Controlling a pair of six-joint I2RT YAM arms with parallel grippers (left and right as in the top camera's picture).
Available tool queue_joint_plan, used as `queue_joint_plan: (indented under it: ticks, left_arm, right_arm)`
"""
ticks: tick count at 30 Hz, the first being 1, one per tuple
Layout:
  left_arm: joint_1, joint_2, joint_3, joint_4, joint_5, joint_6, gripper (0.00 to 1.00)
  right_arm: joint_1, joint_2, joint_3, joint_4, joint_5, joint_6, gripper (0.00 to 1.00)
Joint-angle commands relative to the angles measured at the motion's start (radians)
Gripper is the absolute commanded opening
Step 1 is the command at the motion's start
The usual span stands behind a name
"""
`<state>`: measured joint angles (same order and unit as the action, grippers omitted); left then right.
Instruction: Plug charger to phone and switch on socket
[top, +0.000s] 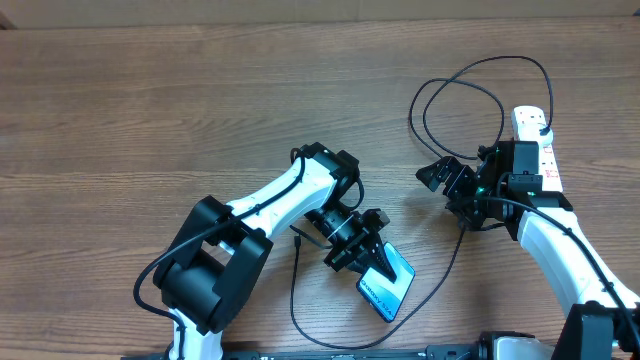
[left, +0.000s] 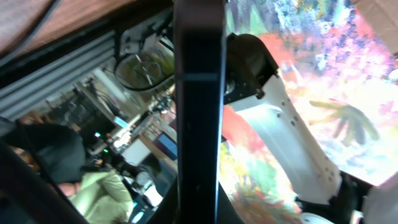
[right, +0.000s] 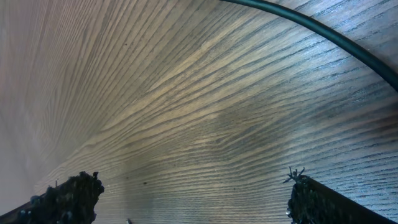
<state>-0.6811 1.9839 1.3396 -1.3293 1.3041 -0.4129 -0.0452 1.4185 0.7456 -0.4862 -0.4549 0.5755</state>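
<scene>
The left gripper (top: 368, 252) clamps the phone (top: 388, 283), tilted, well above the table (top: 150, 120). The right gripper (top: 440, 178) hangs wide open beside the socket (top: 530, 122). The charger (top: 430, 100) loops between them; its tip seems unplugged.

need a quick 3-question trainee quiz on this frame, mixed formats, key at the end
1. Multiple choice: the power strip lies A) by the left arm's base, B) next to the right arm, C) centred at the near edge.
2. True or false: the right gripper is open, with nothing between its fingers.
3. Fill in: the left gripper is shut on the ____.

Key: 1 B. 2 True. 3 phone.
</scene>
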Motion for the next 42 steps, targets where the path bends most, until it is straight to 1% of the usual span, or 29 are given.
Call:
queue_joint_plan:
  ticks: [1, 5, 35, 42]
  left_arm:
    - [0.0, -0.022, 0.002, -0.001, 0.084, -0.112, 0.04]
    - [0.0, -0.022, 0.002, -0.001, 0.084, -0.135, 0.04]
    - [0.002, -0.022, 0.002, 0.015, 0.083, -0.135, 0.04]
    - [0.002, -0.022, 0.002, 0.03, 0.08, -0.153, 0.04]
  right_arm:
    - [0.004, -0.008, 0.005, 0.006, 0.01, -0.008, 1.0]
    - [0.004, -0.008, 0.005, 0.006, 0.01, -0.008, 1.0]
    - [0.004, -0.008, 0.005, 0.006, 0.01, -0.008, 1.0]
    - [0.004, -0.008, 0.005, 0.006, 0.01, -0.008, 1.0]
